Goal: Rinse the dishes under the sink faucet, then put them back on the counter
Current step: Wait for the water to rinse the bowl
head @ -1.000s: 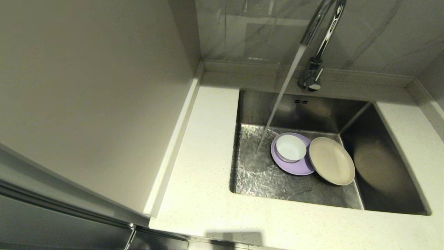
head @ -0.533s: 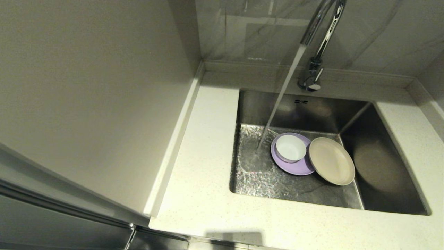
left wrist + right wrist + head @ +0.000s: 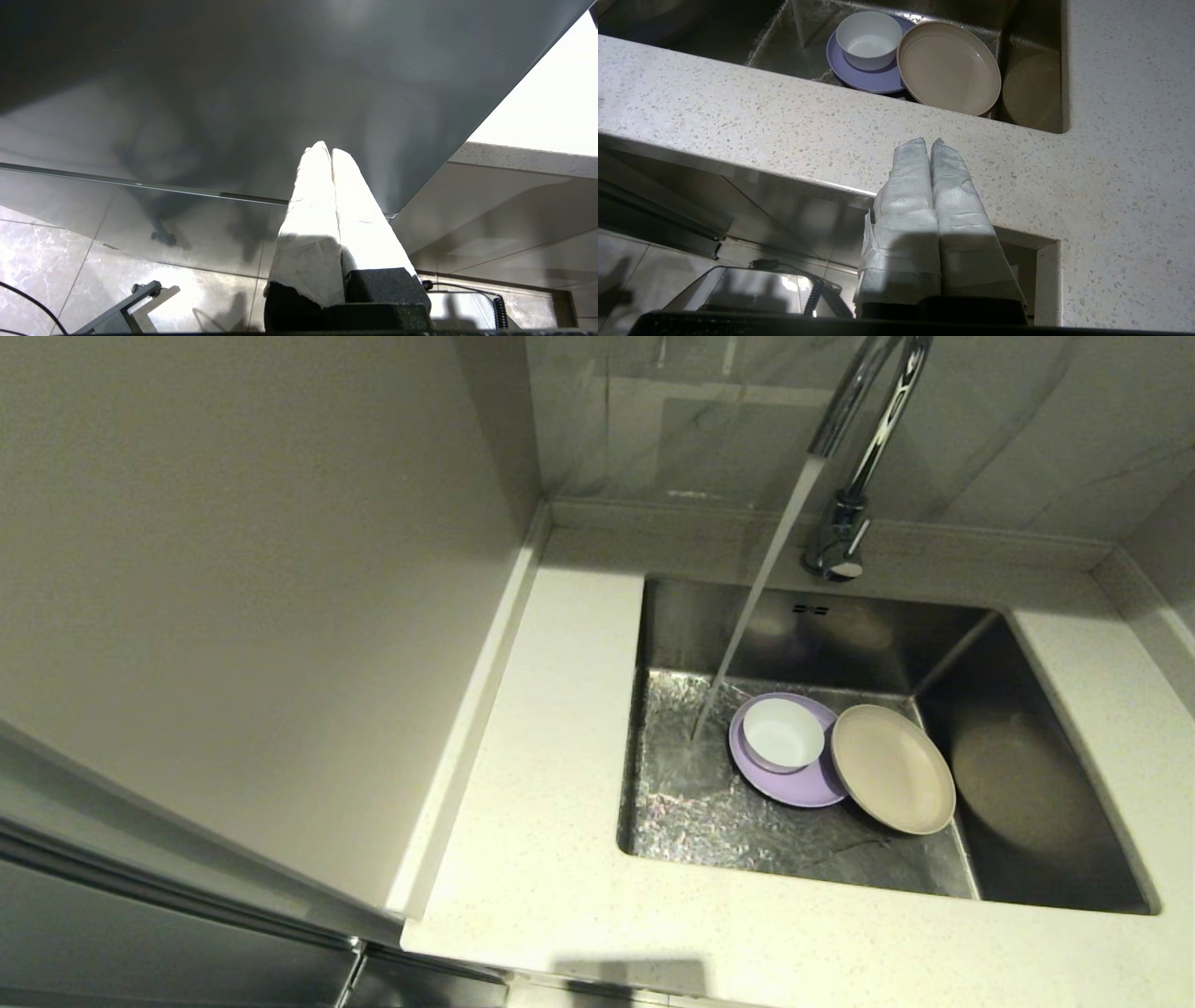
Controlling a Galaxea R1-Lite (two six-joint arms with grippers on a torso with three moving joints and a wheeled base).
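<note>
All three dishes lie in the steel sink. The white bowl sits on the lilac plate, and the cream-beige plate leans against them on the right. Water streams from the chrome faucet onto the basin floor just left of the lilac plate. Neither arm shows in the head view. My right gripper is shut and empty, near the counter's front edge below the sink; the bowl and beige plate show beyond it. My left gripper is shut and empty, low beside a grey cabinet front.
The speckled counter wraps around the sink, with a wall panel close on the left and a raised rim along the tiled back wall. A cabinet opening sits under the counter edge. Floor tiles and cables lie below.
Only the running water's ripples on the sink floor shift; the dishes and both arms stay where they were.
</note>
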